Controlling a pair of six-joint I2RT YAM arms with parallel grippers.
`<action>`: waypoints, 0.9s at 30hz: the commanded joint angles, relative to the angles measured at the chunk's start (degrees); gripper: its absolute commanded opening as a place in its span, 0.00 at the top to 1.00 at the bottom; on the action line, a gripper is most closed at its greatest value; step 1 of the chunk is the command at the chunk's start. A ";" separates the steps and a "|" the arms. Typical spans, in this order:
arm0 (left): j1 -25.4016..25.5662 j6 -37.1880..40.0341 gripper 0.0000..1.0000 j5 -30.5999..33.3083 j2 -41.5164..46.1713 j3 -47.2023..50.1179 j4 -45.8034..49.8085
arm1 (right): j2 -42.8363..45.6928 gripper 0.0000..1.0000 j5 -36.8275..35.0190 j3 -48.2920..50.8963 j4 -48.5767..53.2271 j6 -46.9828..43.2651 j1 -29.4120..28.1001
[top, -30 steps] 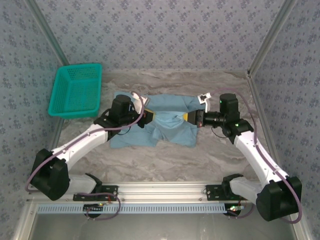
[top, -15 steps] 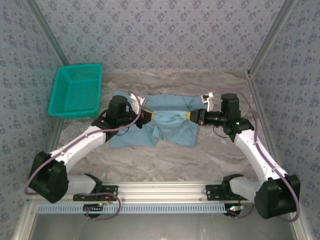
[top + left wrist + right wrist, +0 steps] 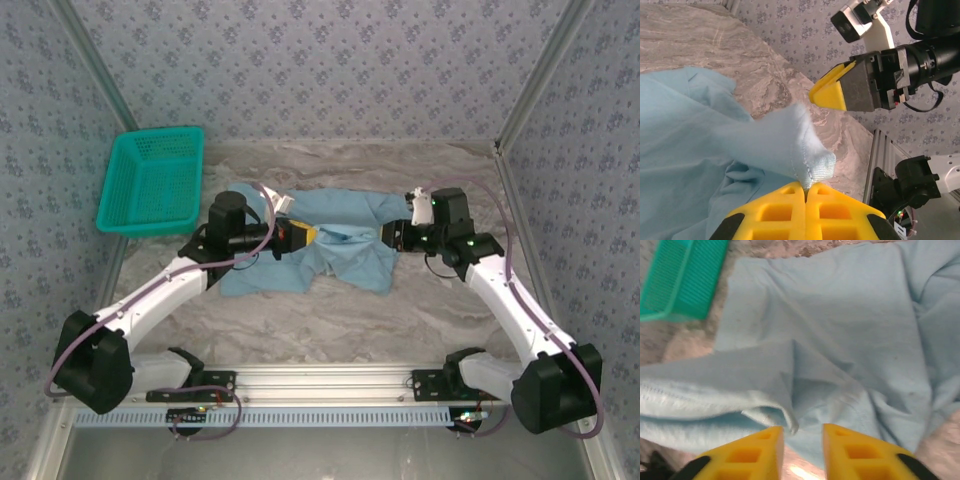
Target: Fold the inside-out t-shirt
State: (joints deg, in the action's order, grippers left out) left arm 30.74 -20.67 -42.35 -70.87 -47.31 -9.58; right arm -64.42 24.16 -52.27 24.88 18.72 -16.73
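Top external: right pincer point(image 3: 392, 234) lets go, left pincer point(image 3: 303, 237) holds on.
Its jaws have just parted above the inside-out t-shirt point(image 3: 345, 240), crumpled mid-bench point(image 3: 350, 310); the left stays clamped on a lifted stitched edge, so spreading probably still precedes any fold.
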 commanded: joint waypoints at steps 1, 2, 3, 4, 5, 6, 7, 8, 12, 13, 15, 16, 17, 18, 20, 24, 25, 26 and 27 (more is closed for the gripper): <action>0.31 -0.90 1.00 0.90 -0.50 -3.35 1.22 | 1.98 0.66 -8.15 -1.51 4.85 -6.20 -3.67; 0.47 -0.74 1.00 1.02 -0.83 -3.78 1.60 | 2.62 0.64 -8.10 -1.08 4.19 -7.14 -5.12; 0.67 -0.57 1.00 1.17 -1.17 -4.07 1.88 | 3.16 0.61 -8.22 -0.56 3.26 -7.99 -7.18; 0.88 -0.28 1.00 1.10 -1.44 -4.22 2.07 | 3.57 0.57 -9.09 -0.18 2.42 -8.61 -9.18; 0.99 -0.06 1.00 1.20 -1.58 -4.39 2.20 | 3.60 0.53 -10.07 -0.11 1.75 -9.27 -10.78; 1.21 0.23 1.00 1.30 -1.81 -4.63 2.50 | 3.35 0.48 -11.76 -0.11 1.08 -10.13 -12.80; 1.39 0.36 1.00 1.30 -2.07 -4.96 2.86 | 2.78 0.45 -14.07 -0.07 0.32 -10.60 -14.59; 1.42 0.51 1.00 1.30 -2.24 -5.23 3.11 | 2.28 0.43 -15.87 -0.03 -0.67 -10.97 -15.93; 1.93 1.12 1.00 1.31 -2.34 -5.78 3.85 | -0.64 0.30 -23.04 0.05 -4.75 -12.87 -19.96; 2.03 1.20 1.00 1.30 -2.33 -5.77 3.87 | -1.72 0.28 -24.48 -0.02 -5.63 -13.48 -20.75; 2.26 1.42 1.00 1.30 -2.43 -5.77 4.05 | -3.86 0.25 -26.27 -0.53 -7.03 -14.80 -21.68; 2.36 1.44 1.00 1.30 -2.42 -5.85 4.20 | -5.02 0.23 -27.06 -0.72 -7.81 -15.38 -22.21; 2.32 1.48 1.00 1.30 -2.43 -5.85 4.29 | -6.02 0.21 -27.79 -0.92 -8.33 -15.86 -22.65; 2.45 1.51 1.00 1.30 -2.30 -5.86 4.35 | -6.97 0.20 -29.33 -1.08 -9.03 -16.09 -23.15; 2.64 1.49 1.00 1.35 -2.12 -5.77 4.40 | -8.60 0.20 -30.42 -1.08 -10.51 -17.05 -23.84; 2.58 1.50 1.00 1.37 -2.07 -5.69 4.31 | -10.19 0.26 -39.07 -1.36 -12.87 -15.74 -24.45; 2.59 1.50 1.00 1.52 -2.01 -5.69 4.44 | -10.19 0.31 -40.21 -1.51 -11.87 -14.81 -24.42; 2.64 1.50 1.00 1.71 -2.07 -5.69 4.58 | -10.09 0.36 -42.24 -1.66 -11.44 -14.68 -24.41; 2.62 1.53 1.00 1.96 -1.88 -5.61 4.71 | -10.00 0.41 -44.98 -1.78 -10.94 -14.58 -24.31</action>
State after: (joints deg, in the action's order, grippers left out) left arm 33.04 -20.03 -40.64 -73.23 -51.09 -4.67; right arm -74.52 -11.31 -52.36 14.63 3.64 -41.01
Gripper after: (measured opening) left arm 0.039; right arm 0.624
